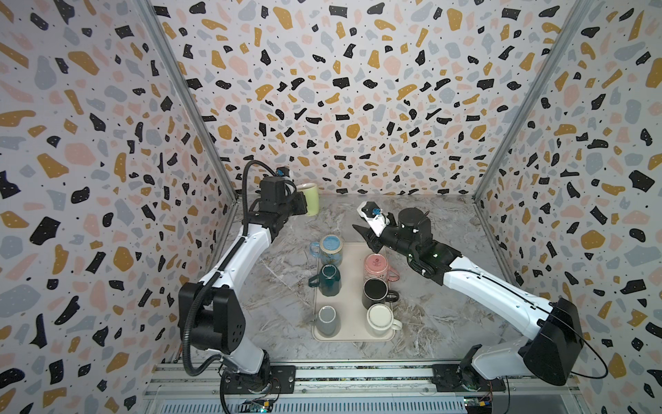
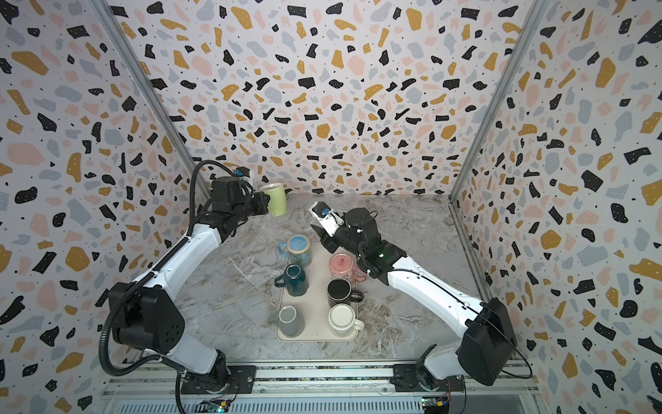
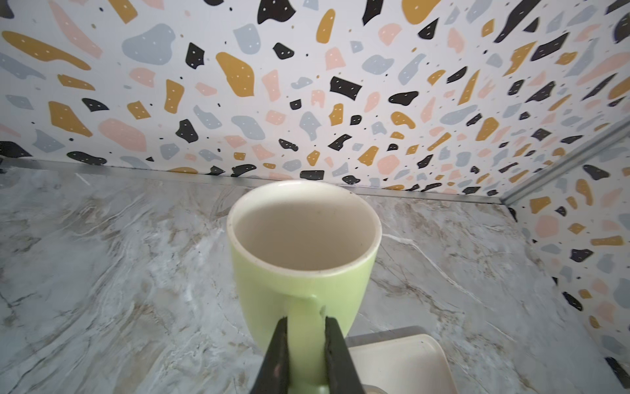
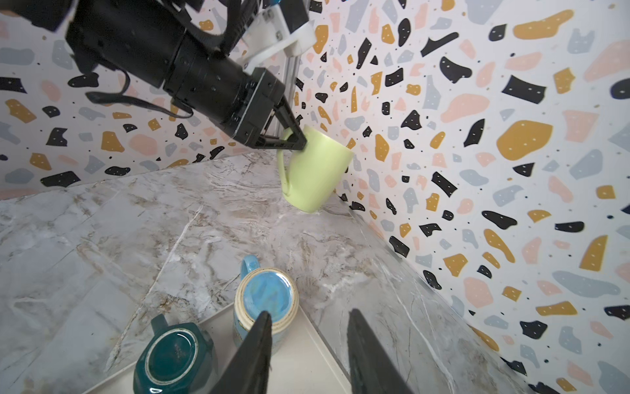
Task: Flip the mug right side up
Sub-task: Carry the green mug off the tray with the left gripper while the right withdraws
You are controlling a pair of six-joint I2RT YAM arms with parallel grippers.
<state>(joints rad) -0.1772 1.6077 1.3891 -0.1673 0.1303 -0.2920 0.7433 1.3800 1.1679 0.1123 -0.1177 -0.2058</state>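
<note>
Two black fingers (image 3: 278,344) of the left gripper (image 3: 305,324) are pinched tight on the handle (image 3: 304,307) of the green mug (image 3: 303,273), with nothing but handle between them. The left wrist view looks straight into the mug: mouth up, pale inside, empty. A corner of the tray (image 3: 409,358) shows just past it.

The right wrist view gives the same hold side-on. The left gripper (image 4: 295,140) is clamped near the top of the handle loop. The green mug (image 4: 317,170) hangs from it slightly tilted, close to the back wall (image 4: 477,170) at the far left corner of the counter (image 4: 170,221). Its base is clear of the counter. In both top views the green mug (image 1: 312,200) (image 2: 277,199) shows rim and flank only, and the pinch itself is hidden behind the wrist.

The right gripper (image 4: 310,314) has its fingers apart with nothing between them. It is over the back end of the tray (image 4: 300,371), just beside the blue mug (image 4: 266,300). A top view puts the right gripper (image 1: 367,238) well apart from the green mug.

The tray (image 1: 353,338) holds six mugs in two rows of three.
- The blue mug and teal mug (image 4: 174,354) sit base-up in the right wrist view.
- A top view adds the pink mug (image 1: 375,265), also base-up.
- The black mug (image 1: 375,292), cream mug (image 1: 380,319) and grey mug (image 1: 327,319) are out of both wrist views.
</note>
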